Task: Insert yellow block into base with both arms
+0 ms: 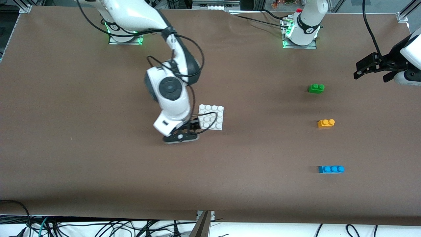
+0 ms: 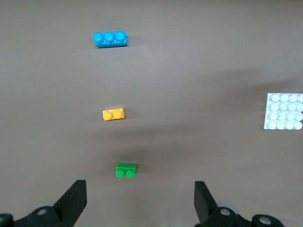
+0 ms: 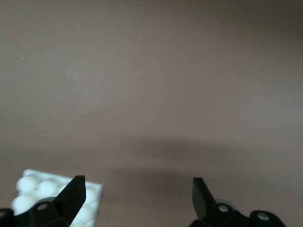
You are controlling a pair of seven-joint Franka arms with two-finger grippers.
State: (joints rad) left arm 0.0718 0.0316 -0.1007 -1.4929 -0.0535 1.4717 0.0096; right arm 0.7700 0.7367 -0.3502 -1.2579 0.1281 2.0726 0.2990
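Observation:
The yellow block lies on the table toward the left arm's end, between a green brick and a blue brick. It also shows in the left wrist view. The white base lies flat near the table's middle. My right gripper is well above the table near the base's edge, open and empty. In the right wrist view, one finger stands over a corner of the base. My left gripper hangs open and empty in the air at the left arm's end of the table, apart from the bricks.
In the left wrist view the green brick is the one closest to my open left gripper. The blue brick and the base also show there. Cables lie along the table's front edge.

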